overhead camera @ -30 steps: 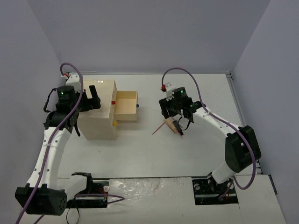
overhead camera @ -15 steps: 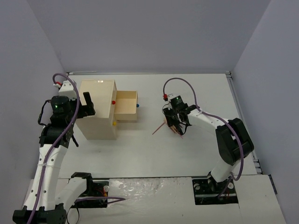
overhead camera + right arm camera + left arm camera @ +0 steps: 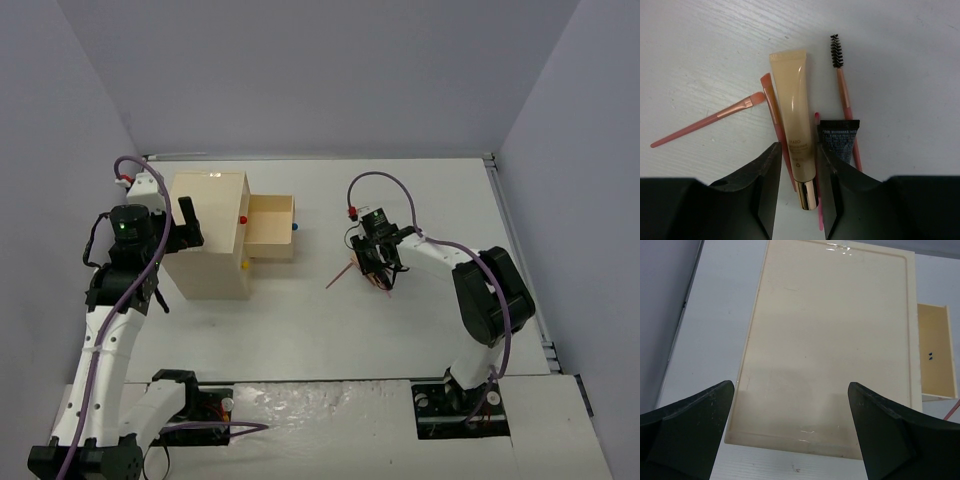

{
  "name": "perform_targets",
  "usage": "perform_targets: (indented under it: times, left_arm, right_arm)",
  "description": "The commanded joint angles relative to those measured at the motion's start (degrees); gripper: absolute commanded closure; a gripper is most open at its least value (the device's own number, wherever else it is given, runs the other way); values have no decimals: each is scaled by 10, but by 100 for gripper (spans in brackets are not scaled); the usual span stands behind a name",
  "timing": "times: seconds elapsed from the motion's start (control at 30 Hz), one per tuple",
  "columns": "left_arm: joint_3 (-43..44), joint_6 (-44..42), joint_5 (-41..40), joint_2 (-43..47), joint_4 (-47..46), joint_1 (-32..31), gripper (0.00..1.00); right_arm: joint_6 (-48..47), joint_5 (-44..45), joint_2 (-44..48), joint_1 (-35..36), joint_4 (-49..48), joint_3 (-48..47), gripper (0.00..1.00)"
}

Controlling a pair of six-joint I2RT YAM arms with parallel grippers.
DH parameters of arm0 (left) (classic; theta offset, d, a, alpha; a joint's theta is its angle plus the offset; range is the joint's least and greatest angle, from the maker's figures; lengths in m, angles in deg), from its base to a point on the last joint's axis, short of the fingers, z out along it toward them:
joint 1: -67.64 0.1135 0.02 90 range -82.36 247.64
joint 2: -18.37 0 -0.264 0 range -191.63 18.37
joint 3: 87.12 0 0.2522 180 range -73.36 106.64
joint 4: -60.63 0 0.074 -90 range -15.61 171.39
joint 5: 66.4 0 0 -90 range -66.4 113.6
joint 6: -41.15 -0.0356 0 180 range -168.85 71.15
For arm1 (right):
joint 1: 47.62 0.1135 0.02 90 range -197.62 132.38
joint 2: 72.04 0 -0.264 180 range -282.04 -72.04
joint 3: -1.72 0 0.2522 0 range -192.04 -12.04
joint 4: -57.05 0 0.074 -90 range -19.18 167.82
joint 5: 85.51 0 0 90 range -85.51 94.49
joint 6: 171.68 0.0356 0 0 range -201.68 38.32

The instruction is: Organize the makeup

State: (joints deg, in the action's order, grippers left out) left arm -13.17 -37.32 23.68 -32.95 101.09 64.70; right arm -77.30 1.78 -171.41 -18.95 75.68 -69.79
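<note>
A cream box (image 3: 210,235) stands on the left part of the white table (image 3: 300,330), with one drawer (image 3: 272,228) pulled out to its right side and showing a bare, pale wooden floor. A red knob (image 3: 243,218) and a yellow knob (image 3: 245,265) sit on the box's right face, and a blue knob (image 3: 295,227) is on the front of the open drawer. Plain grey-lilac walls (image 3: 320,80) close in the table at the back and on both sides.

Soft, even overhead light keeps the white surface (image 3: 330,320) bright and shadows faint, with small glare spots at the far edge of the cream box (image 3: 210,225) top. The left gripper (image 3: 790,390) and right gripper (image 3: 799,150) loom dark and slightly blurred close to their lenses.
</note>
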Motion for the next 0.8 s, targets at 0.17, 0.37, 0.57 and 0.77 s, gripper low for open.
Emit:
perform_targets:
  times: [0.17, 0.37, 0.57, 0.77]
  left_arm:
    - [16, -1, -1, -5, -38, 3, 3]
    - [15, 0, -1, -5, -38, 3, 3]
    - [15, 1, -1, -6, -38, 3, 3]
    - [14, 2, 14, -8, -39, 4, 3]
  right_arm:
    - [-6, 25, -10, 9, -13, -25, 72]
    - [-8, 32, 8, 11, -10, -25, 92]
    - [-9, 44, 70, 21, 9, -43, 100]
    - [-1, 3, 119, 67, 15, -136, 100]
